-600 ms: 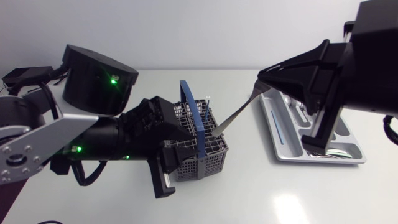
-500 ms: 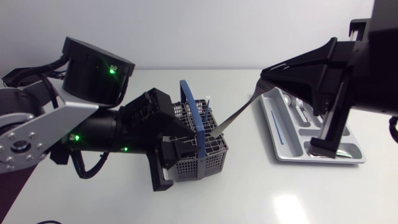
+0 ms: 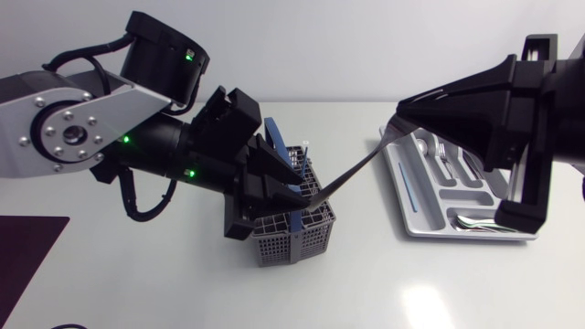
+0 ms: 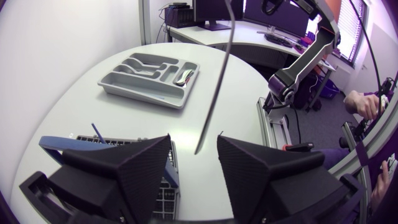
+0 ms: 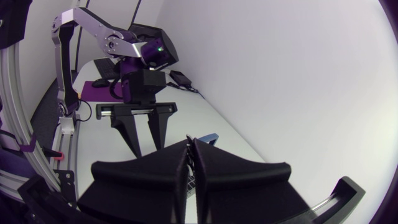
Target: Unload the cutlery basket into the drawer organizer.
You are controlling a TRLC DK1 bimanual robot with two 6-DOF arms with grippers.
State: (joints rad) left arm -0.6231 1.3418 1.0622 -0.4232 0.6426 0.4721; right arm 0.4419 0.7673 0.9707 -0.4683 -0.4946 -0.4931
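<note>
The grey mesh cutlery basket with a blue handle stands mid-table. A long silver cutlery piece slants from the basket's top up to my right gripper, which is shut on its upper end. My left gripper hangs open over the basket. In the left wrist view the piece's lower tip sits just ahead of the gap of that gripper, touching neither finger. The grey drawer organizer lies at the right, under my right arm. The right wrist view shows its gripper pressed together.
Forks and spoons lie in the organizer's compartments, and a thin blue stick in its left slot. A blue stick stands in the basket. A dark purple mat covers the table's front left corner.
My left arm has swung up and to the right, bringing its open fingers over the basket beside the piece's lower tip. My right gripper has shifted slightly right, still holding the piece.
</note>
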